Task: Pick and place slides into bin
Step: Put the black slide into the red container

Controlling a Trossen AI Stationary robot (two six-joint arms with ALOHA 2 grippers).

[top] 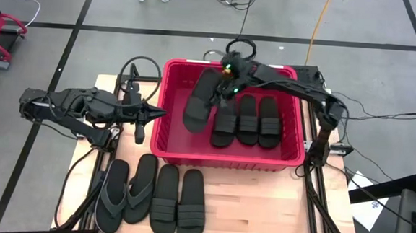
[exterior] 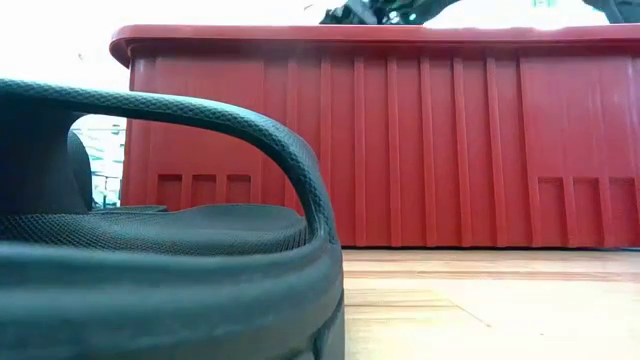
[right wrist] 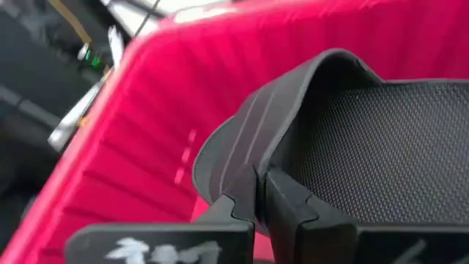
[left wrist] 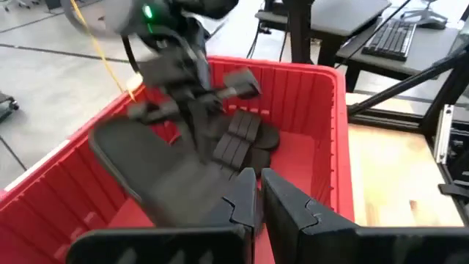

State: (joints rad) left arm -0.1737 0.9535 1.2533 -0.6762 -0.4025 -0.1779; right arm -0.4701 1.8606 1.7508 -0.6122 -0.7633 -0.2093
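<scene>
Grey floor with black tape lines surrounds a wooden table (top: 245, 213), and on it the red bin (top: 167, 139) sits toward the far side between the two arms. Over the bin's left half hangs a black slide (top: 199, 101), tilted and lifted clear of the floor of the bin, its wide strap pinched between the closed fingers of the right gripper (top: 228, 80); the right wrist view shows those fingers (right wrist: 293, 213) clamped on the strap's edge with the textured footbed just beyond. Three more black slides (top: 247, 120) already lie side by side in the bin's right half. Four slides wait on the table in front of the bin: two thong flip-flops (top: 127, 191) at the left and two strapped slides (top: 179, 201) beside them. The left gripper (top: 157, 113) rests at the bin's left wall, fingers closed on nothing, pointing in toward the hanging slide. The step in hand looks like the placing of the fourth slide, so roughly half the job is done. What the next move seems to call for is lowering the slide until it lies flat in the bare left part of the bin, clear of the three already there, then parting the fingers and lifting straight out so the strap does not catch. After that one arm must reach to the front row.
</scene>
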